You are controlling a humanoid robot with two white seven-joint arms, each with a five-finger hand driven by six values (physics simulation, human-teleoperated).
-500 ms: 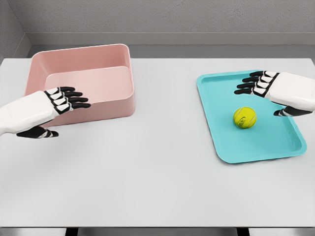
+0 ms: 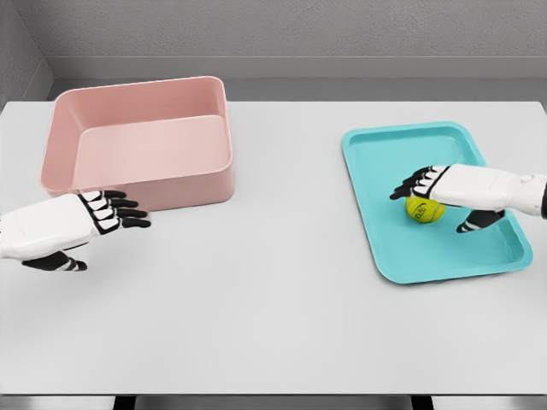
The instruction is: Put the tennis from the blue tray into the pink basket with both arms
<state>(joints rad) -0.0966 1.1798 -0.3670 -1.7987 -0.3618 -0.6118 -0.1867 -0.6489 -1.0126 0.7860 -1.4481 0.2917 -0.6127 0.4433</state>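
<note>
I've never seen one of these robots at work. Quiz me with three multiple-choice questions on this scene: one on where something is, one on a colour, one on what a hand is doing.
1. Where is the tennis ball?
A. in the pink basket
B. on the blue tray
C. on the bare table

2. What colour is the basket?
A. pink
B. green
C. black

3. What is the right hand doing?
A. resting on the basket rim
B. carrying the ball over the table
C. reaching over the ball on the tray, fingers open

Answers:
1 B: the ball lies inside the blue tray.
2 A: its walls are pink.
3 C: its fingers spread above the ball, not yet closed around it; the left hand hovers open in front of the basket.
</note>
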